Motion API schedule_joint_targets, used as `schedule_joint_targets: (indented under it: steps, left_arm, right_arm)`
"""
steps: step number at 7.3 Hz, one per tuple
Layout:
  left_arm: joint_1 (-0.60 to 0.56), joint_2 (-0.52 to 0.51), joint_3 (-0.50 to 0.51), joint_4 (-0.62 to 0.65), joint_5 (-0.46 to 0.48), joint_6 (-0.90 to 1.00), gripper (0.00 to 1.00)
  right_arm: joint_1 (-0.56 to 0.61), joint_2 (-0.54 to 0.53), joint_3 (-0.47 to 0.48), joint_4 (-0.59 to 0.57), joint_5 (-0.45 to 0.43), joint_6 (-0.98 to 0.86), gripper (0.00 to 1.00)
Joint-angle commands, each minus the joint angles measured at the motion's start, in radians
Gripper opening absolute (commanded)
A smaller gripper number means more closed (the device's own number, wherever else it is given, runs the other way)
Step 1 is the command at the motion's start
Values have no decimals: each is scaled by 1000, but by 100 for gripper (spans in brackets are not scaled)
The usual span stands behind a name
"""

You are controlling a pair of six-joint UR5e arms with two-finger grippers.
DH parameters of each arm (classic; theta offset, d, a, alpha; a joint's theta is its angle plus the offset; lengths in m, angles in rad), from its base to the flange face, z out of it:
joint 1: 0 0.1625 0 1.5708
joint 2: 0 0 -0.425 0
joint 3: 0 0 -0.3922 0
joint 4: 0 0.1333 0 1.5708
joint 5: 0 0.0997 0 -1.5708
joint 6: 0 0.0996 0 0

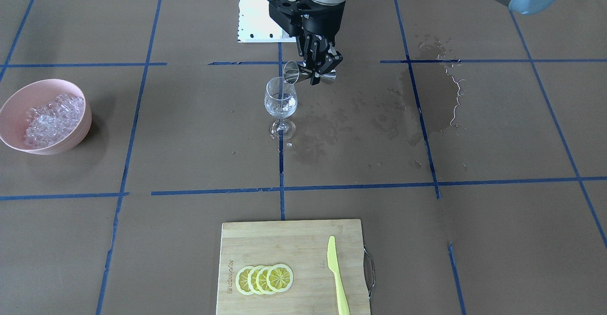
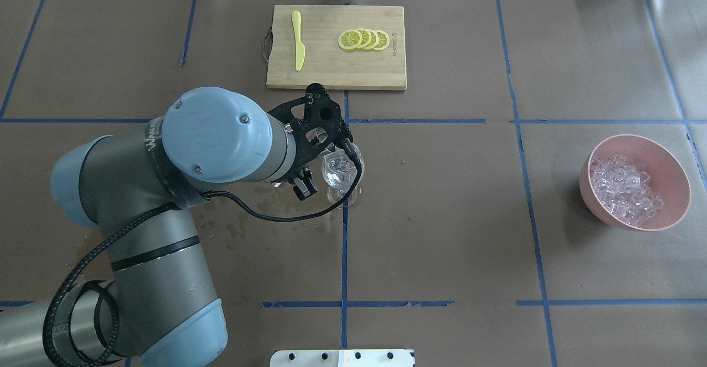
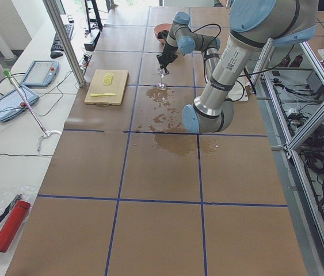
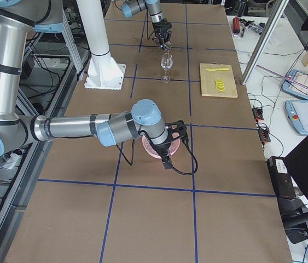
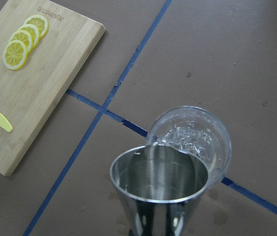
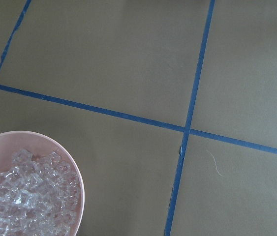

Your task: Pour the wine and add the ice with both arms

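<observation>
My left gripper [image 1: 322,70] is shut on a steel jigger [image 1: 296,73], tipped over a stemmed wine glass [image 1: 280,101] at the table's middle. No stream of clear wine [image 1: 283,87] shows running from the jigger into the glass. In the left wrist view the jigger's mouth [image 5: 159,179] overlaps the glass rim [image 5: 212,128], and liquid shows inside. The ice [image 1: 50,118] is heaped in a pink bowl [image 1: 28,92] far from the glass. My right gripper [image 4: 170,150] shows only in the exterior right view, over that bowl, and I cannot tell its state.
A wooden cutting board [image 1: 294,239] holds several lemon slices [image 1: 265,278] and a yellow knife [image 1: 337,277]. Wet patches [image 1: 427,101] darken the brown paper beside the glass. The white pedestal base [image 1: 256,16] stands behind the left gripper.
</observation>
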Motion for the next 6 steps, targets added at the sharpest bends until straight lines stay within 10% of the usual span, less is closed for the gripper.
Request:
schedule_joint_targets:
  steps: [1,6]
  left_arm:
    - [0,-63,8,125,11,21,0]
    - [32,-114,15,274,56,28,0]
  right_arm:
    - [0,0,0,0,0,1,100]
    - [0,0,0,0,0,1,100]
